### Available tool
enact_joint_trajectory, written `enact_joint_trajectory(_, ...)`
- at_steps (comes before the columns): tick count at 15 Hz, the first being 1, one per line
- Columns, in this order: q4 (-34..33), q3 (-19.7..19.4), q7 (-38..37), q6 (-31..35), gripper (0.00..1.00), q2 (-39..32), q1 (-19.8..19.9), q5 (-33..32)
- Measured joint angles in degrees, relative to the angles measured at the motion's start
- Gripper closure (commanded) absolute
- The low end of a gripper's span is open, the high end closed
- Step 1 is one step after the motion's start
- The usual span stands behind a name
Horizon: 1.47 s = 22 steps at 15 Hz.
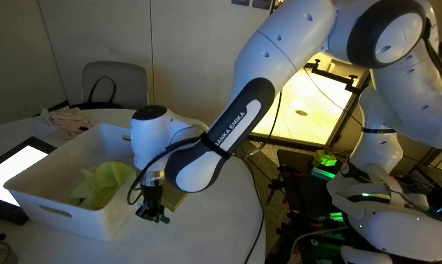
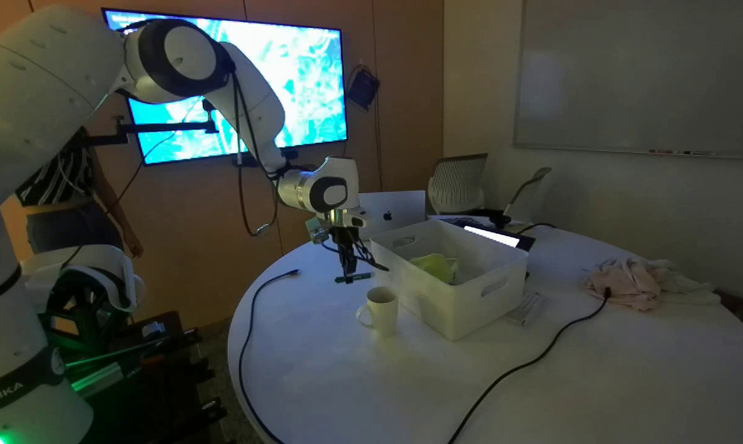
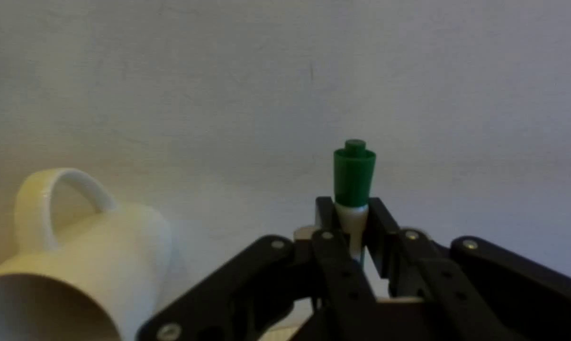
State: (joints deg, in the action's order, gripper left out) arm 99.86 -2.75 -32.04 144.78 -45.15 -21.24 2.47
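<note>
The claw [image 3: 353,223] grips a marker [image 3: 354,180] near mug [image 2: 383,312] and bin [image 2: 431,301].

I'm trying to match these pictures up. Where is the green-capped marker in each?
In an exterior view: the green-capped marker sits low and left of centre, only partly visible.
In an exterior view: the marker sits near the centre, a little below mid-height.
In the wrist view: the marker sits right of centre, around mid-height.
Shared landmark: the black jaws gripping it, visible in all three views.
</note>
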Motion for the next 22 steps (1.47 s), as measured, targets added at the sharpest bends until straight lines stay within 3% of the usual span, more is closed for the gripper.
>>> enact_joint_trajectory(6, 8.6, 0.0, 0.3, -0.1, 0.95, 10.6, 1.3, 0.0)
enact_joint_trajectory(10, 13.1, -0.4, -0.8, 3.5, 0.95, 14.3, 3.0, 0.0)
enact_joint_trajectory(18, 20.4, -4.9, -8.1, 20.6, 0.95, 15.2, 3.9, 0.0)
enact_joint_trajectory(22, 22.4, -10.2, -11.7, 28.1, 0.95, 14.3, 0.9, 0.0)
